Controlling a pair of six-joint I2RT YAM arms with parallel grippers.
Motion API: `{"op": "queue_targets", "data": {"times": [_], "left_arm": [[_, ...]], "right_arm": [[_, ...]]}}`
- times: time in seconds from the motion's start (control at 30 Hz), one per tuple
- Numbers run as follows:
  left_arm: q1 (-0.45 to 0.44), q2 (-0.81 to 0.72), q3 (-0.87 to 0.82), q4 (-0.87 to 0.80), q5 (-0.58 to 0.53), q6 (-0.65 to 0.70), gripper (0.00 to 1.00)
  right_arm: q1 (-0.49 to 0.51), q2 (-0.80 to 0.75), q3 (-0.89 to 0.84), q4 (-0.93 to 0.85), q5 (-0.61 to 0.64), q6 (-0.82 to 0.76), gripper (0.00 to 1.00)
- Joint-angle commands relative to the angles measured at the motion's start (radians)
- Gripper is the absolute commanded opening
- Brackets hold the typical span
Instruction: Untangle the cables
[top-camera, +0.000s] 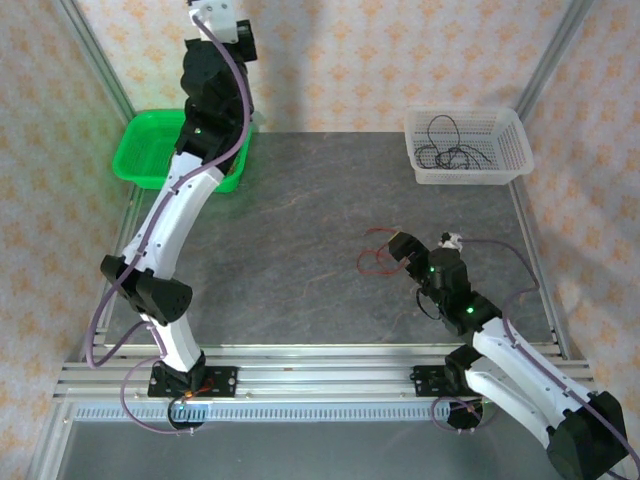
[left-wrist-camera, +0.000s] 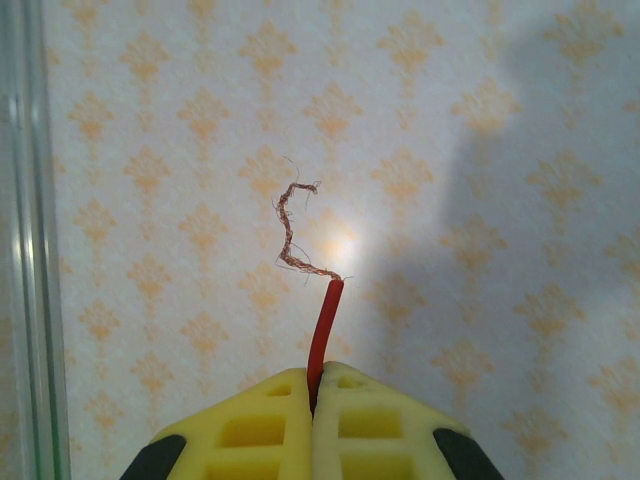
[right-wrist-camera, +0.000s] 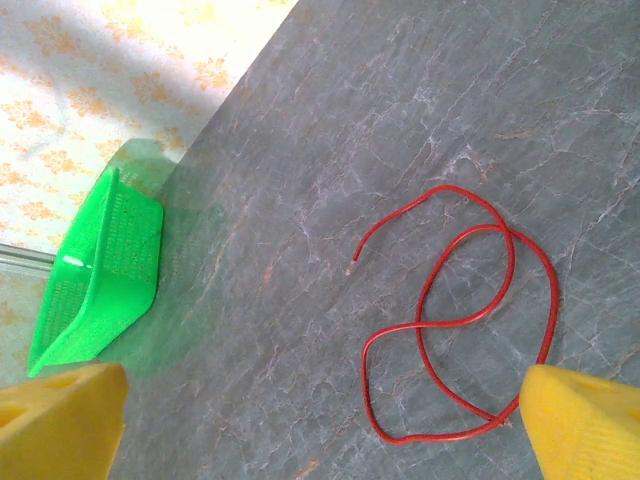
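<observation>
Green basket (top-camera: 135, 165) far left; white basket (top-camera: 470, 178) with black cables (top-camera: 455, 152) far right. Left pincer (left-wrist-camera: 315, 395) raised, clenched on red cable end (left-wrist-camera: 322, 330). Right pincer (right-wrist-camera: 320, 410) released over looped red cable (right-wrist-camera: 460, 310) on bench (top-camera: 300, 200).

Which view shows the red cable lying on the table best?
Right wrist: the red cable lies spread on the table, loops and a free end sharp. Top external shows it small and faint, partly hidden by the right pincer. Left wrist instead has another red cable, pinched in the left pincer.
</observation>
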Motion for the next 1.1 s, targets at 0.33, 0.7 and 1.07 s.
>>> {"op": "queue_targets", "data": {"times": [0.33, 0.7, 1.07], "left_arm": [[0.202, 0.198, 0.190, 0.079, 0.070, -0.053, 0.00], [0.315, 0.268, 0.111, 0.073, 0.087, -0.142, 0.00], [0.361, 0.218, -0.356, 0.085, 0.056, -0.377, 0.00]], "right_arm": [[-0.002, 0.013, 0.005, -0.007, 0.005, -0.009, 1.00], [-0.002, 0.030, -0.019, -0.020, 0.030, 0.016, 1.00], [-0.002, 0.084, -0.017, 0.018, 0.006, 0.006, 1.00]]}}
